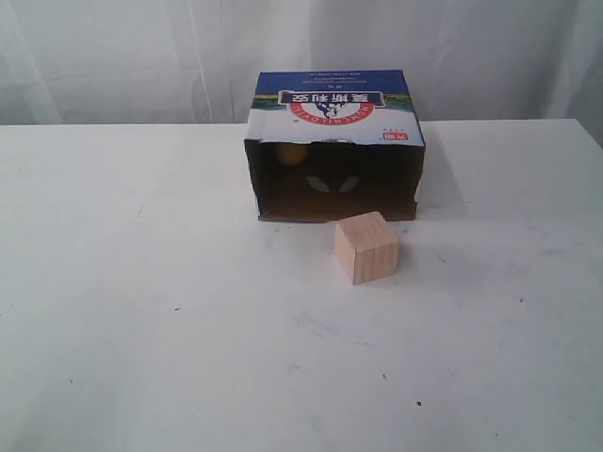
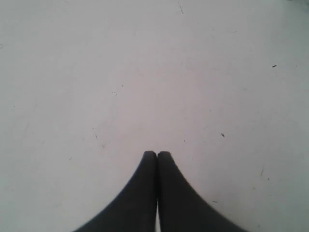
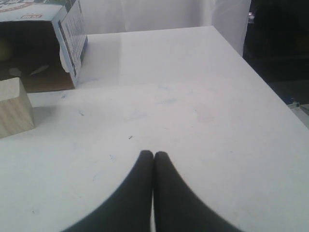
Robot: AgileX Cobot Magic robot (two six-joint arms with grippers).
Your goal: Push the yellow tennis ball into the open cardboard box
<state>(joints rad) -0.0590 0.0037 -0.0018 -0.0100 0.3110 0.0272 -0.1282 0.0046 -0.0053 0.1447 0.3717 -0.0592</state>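
Note:
The open cardboard box [image 1: 335, 108] lies at the back middle of the table, its dark opening facing the front. The yellow tennis ball [image 1: 290, 153] sits inside it, deep in the back left corner, half in shadow. In the right wrist view the box [image 3: 72, 29] shows and a sliver of the ball [image 3: 4, 49] shows inside it. Neither arm appears in the exterior view. My left gripper [image 2: 157, 153] is shut over bare table with nothing between its fingers. My right gripper [image 3: 153, 153] is shut too, empty, well to the right of the box.
A pale wooden cube [image 1: 366, 247] stands just in front of the box's opening, towards its right side; the right wrist view shows the cube [image 3: 14, 106] as well. The white table [image 1: 141, 330] ends at a right edge [image 3: 270, 92] with dark floor beyond. A white curtain hangs behind.

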